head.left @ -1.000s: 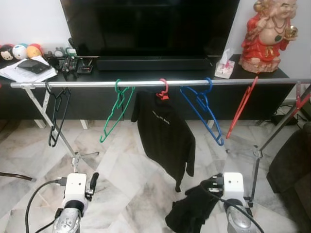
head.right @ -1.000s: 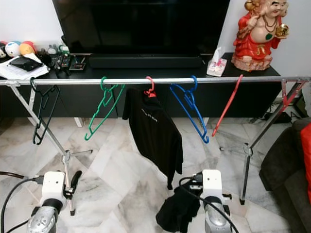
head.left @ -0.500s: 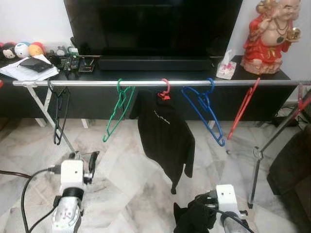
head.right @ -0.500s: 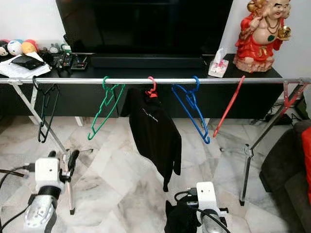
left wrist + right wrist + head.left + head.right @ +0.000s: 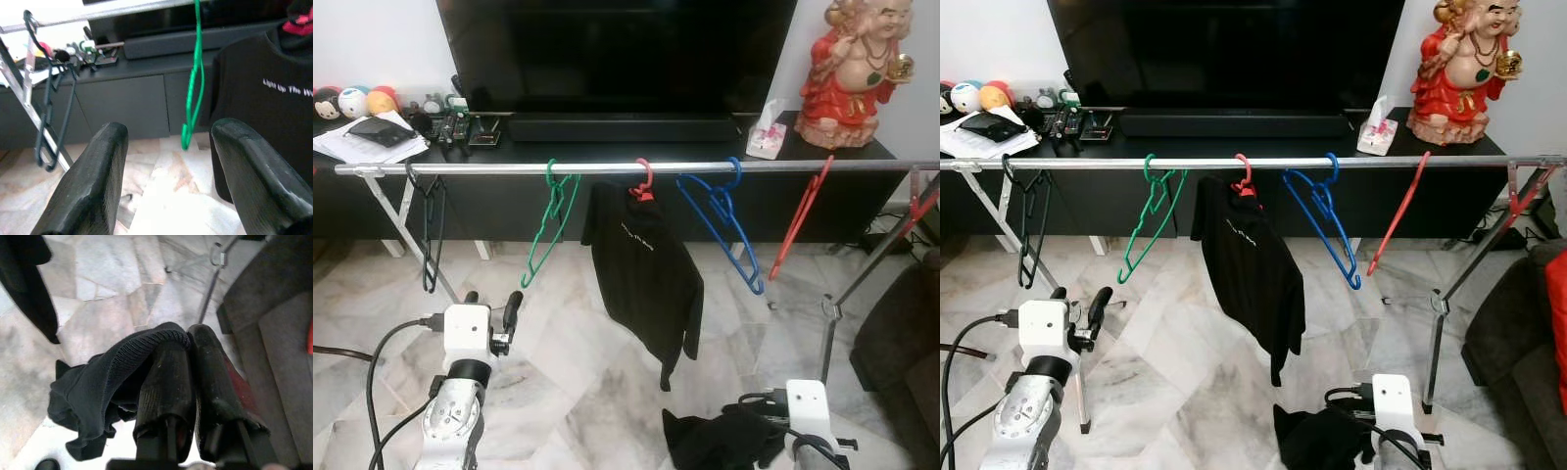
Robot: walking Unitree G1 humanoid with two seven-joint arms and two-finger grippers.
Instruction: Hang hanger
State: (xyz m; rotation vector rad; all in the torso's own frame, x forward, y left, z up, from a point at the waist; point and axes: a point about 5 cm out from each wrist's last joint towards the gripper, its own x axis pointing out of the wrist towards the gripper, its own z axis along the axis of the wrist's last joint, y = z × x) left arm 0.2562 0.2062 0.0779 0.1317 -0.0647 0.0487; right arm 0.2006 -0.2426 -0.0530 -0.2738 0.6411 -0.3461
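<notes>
your right gripper (image 5: 188, 377) has dropped lower, clamped on the black garment (image 5: 102, 391), while your open-fingered left gripper (image 5: 171, 181) has risen toward the green hanger (image 5: 546, 227), likely the next pick.

The rail (image 5: 607, 168) and its slanted legs are bare metal, smooth with a dull silver shine. The green hanger (image 5: 548, 225), blue hanger (image 5: 722, 227), red hanger (image 5: 800, 217) and black hanger (image 5: 432, 230) look like thin, smooth plastic. The hung black shirt (image 5: 646, 274) is soft matt cloth. The dark garment (image 5: 105, 387) in the right gripper (image 5: 188, 350) is matt ribbed knit; that gripper's fingers are matt black, slightly rough. The left gripper (image 5: 168, 147) has smooth, faintly glossy black fingers. The floor (image 5: 578, 362) is polished veined marble, the TV (image 5: 617, 49) glossy black, the figurine (image 5: 857, 73) glossy glazed red
</notes>
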